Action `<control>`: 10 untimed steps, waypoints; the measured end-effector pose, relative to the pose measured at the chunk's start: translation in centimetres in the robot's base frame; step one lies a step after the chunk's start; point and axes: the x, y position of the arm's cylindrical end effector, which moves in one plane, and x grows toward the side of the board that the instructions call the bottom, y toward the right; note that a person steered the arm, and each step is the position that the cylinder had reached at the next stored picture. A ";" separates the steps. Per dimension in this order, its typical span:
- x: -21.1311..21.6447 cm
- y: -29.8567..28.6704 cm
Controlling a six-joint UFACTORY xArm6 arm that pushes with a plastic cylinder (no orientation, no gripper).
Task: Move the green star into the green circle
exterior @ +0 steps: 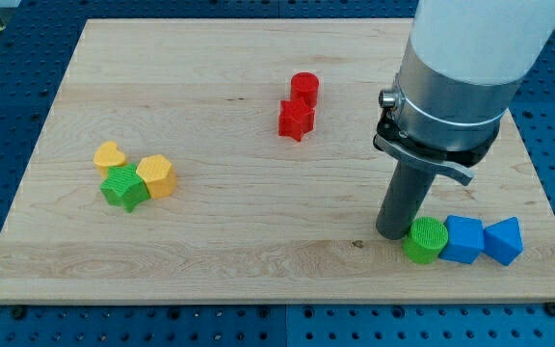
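pictured at the view's lower right: my tip (394, 234), a bare rod with no pincer to open or close, touching the green circle (425, 240). far across the board at the view's left, wedged between two yellow blocks: the green star (124, 188).

green blocks (124, 187): 2 | yellow blocks (156, 176): 2 | red blocks (296, 120): 2 | blue blocks (463, 240): 2

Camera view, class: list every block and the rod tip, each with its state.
Green star block: touching both yellow blocks.
Yellow heart block: beside star.
Yellow hexagon block: beside star.
Red cylinder block: touching red star block.
Green circle block: against my tip.
Blue blocks: beside circle.
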 end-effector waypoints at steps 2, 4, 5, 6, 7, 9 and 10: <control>0.0 -1.7; 0.0 -11.9; 0.0 -18.3; 0.0 -24.5; 0.0 -29.8; -5.6 -33.4; -5.4 -32.2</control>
